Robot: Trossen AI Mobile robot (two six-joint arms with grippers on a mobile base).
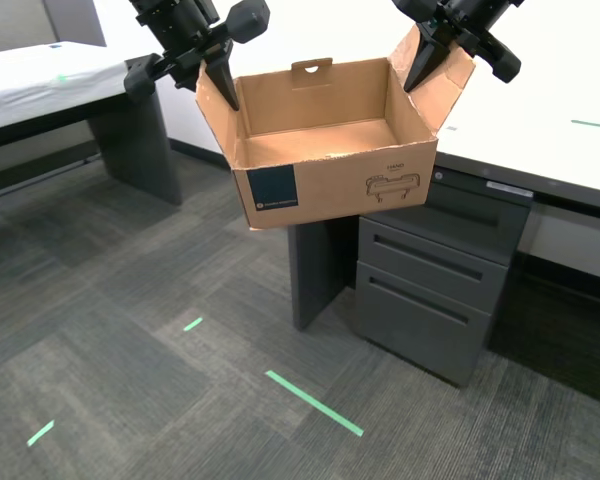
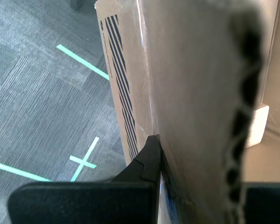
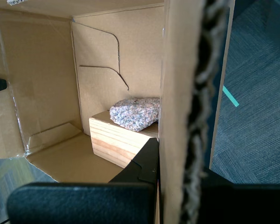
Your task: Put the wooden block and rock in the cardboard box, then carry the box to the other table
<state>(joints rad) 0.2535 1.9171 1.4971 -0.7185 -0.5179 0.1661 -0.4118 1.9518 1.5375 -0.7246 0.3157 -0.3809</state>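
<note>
Holding the box [image 1: 330, 170] aloft in the exterior view, an arm pinching each side flap. Clamping one wall with my first gripper [image 3: 177, 163], the block [image 3: 116, 140] lying just inside by the inner finger, the rock [image 3: 134, 113] resting atop it. Squeezing another box wall with my second gripper [image 2: 196, 172].

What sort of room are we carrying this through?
Likely an office: grey carpet tiles, a dark drawer pedestal under a white desk, another desk at the exterior view's left, green floor tape.
</note>
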